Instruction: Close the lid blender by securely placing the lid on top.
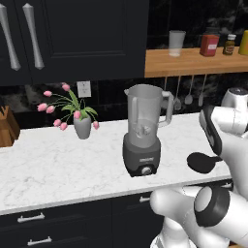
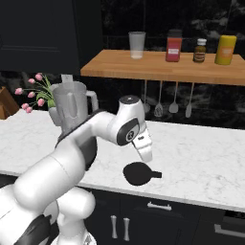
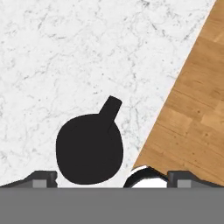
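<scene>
From the left base view I see a wooden knife block (image 1: 7, 127) at the far left edge of the white marble counter (image 1: 58, 164), then a grey vase of pink tulips (image 1: 81, 121) standing near the back wall below a wall outlet (image 1: 84, 89). Right of the vase stands the blender (image 1: 144, 131), upright, its dark base and round knob facing me, handle on its right side, and the jar mouth uncovered. Further right the lid (image 1: 202, 162) lies flat on the counter near the front edge, well apart from the blender, with a short tab sticking out toward the arm. In the right base view the lid (image 2: 139, 173) sits just below the arm's wrist, close to the counter's front edge.

Above, a wooden shelf (image 1: 193, 62) carries a frosted glass cup (image 1: 177, 43), a red canister (image 1: 209, 45), a small brown bottle (image 1: 229, 44) and a yellow container (image 2: 225, 50). Utensils (image 2: 166, 104) hang beneath it against the dark wall.

In the hand view the gripper (image 3: 111, 179) hangs above the lid (image 3: 89, 148), with the fingertips (image 3: 43, 178) set wide to either side at the bottom of the picture. The jaws stand spread apart with nothing between them; the lid lies on the marble under them, untouched, beside the counter edge and the wooden floor (image 3: 192, 109).
</scene>
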Robot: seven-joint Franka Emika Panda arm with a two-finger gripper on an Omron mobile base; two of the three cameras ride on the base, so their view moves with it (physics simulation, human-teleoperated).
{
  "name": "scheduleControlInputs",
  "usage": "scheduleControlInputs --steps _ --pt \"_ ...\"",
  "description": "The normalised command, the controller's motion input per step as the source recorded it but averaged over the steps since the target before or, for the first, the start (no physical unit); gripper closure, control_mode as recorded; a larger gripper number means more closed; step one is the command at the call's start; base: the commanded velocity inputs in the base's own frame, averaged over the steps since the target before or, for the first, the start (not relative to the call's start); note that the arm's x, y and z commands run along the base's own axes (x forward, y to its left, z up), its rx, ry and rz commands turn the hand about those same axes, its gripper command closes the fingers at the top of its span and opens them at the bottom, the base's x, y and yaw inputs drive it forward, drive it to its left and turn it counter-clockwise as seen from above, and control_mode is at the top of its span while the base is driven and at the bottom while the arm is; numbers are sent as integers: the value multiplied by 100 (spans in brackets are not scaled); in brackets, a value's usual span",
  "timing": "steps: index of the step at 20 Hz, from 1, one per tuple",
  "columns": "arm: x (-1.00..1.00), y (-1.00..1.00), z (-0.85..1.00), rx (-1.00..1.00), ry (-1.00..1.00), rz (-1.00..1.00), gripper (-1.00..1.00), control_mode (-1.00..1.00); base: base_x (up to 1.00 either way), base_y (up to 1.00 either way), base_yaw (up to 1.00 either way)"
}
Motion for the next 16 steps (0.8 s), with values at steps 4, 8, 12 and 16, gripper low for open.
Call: scheduleControlInputs --steps 4,8,12,16 --pt "0 -24 -51 8 0 -19 -100 -100 0 0 0" --pt "0 -23 -33 10 0 -17 -100 -100 0 0 0" --pt "0 -17 -24 9 0 -8 -100 -100 0 0 0" --pt "0 -17 -24 3 -2 -1 -100 -100 0 0 0"
